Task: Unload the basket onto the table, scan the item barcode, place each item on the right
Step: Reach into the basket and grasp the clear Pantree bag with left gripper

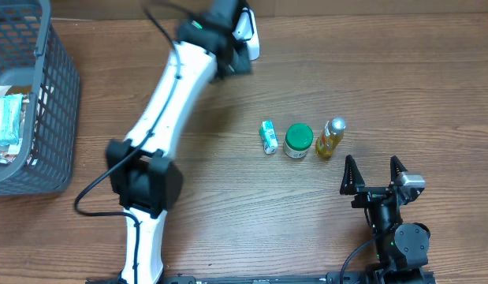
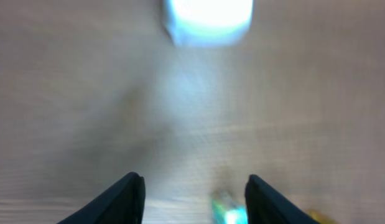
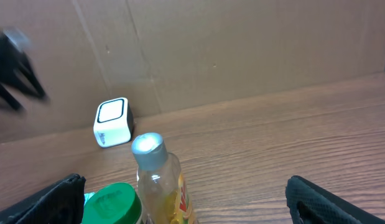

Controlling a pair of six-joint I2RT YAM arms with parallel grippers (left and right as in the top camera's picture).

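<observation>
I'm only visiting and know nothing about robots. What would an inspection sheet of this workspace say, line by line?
Surface: wooden table, no spills seen.
Job's things: white scanner cube at the far edge; small green carton, green-lidded jar and yellow bottle in a row mid-table.
Container: grey basket at the left edge, holding packets.
Claws: left claw open, empty, above the table near the scanner cube; right claw wide open, empty, just short of the yellow bottle.
Cables: black cable looping beside the left arm.
Surroundings: cardboard wall behind the table.
</observation>
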